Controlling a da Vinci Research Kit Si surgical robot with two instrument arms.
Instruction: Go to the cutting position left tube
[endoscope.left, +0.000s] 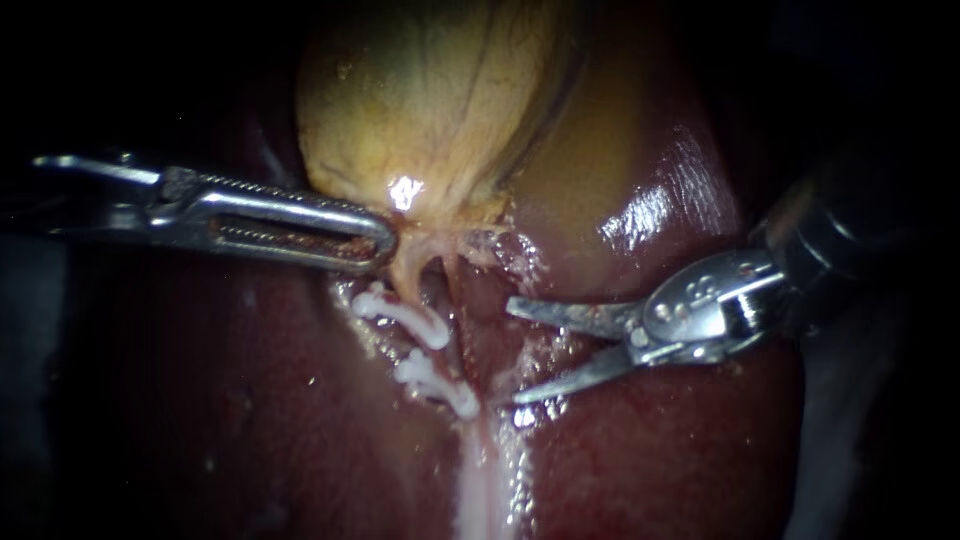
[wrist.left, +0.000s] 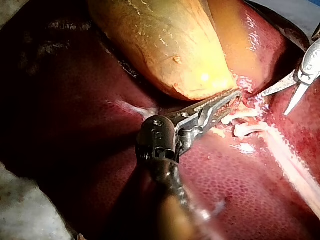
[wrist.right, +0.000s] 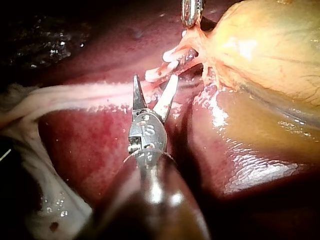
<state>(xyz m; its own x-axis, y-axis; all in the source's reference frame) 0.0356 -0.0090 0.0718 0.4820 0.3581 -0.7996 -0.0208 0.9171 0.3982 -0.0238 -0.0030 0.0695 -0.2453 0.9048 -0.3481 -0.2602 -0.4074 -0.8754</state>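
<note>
The left instrument (endoscope.left: 378, 240), long slotted steel jaws entering from 9 o'clock, is clamped on the neck of the bulging yellow-tan gallbladder (endoscope.left: 430, 100) at 12 o'clock. From that neck the thin pale pink left tube (endoscope.left: 408, 282) runs toward 6 o'clock over the glossy dark red liver (endoscope.left: 650, 470), carrying two ribbed white clips (endoscope.left: 405, 315). The right instrument (endoscope.left: 514, 350), pointed silver blades entering from 3 o'clock, gapes wide and holds nothing, its tips near the clips' 3 o'clock side.
</note>
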